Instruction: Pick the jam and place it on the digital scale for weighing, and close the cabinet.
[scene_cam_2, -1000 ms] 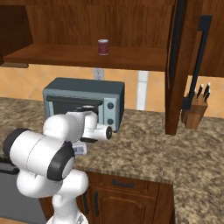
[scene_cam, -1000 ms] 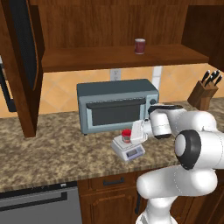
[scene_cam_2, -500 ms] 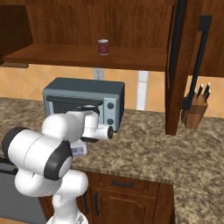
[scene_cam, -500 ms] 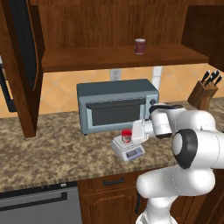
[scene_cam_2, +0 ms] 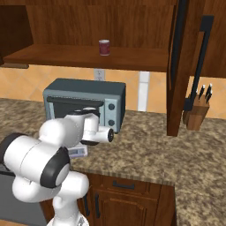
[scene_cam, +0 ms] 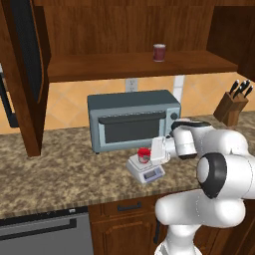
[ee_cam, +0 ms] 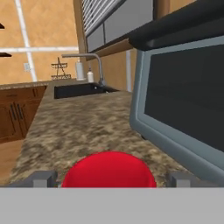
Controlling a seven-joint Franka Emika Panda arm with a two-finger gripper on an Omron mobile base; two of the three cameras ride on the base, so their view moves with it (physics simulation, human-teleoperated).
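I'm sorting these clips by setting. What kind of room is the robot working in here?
A home-style kitchen, rendered in simulation. A toaster oven sits on a granite-look counter under dark wooden wall cabinets, a knife block stands nearby, and a sink with a faucet shows further along.

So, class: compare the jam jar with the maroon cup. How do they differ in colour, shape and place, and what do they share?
The jam is squat with a bright red lid; the cup is taller and dark maroon with a pale top. The jam sits low on the digital scale by the gripper; the cup stands high on the open cabinet's shelf. Both are small, upright and far smaller than the toaster oven.
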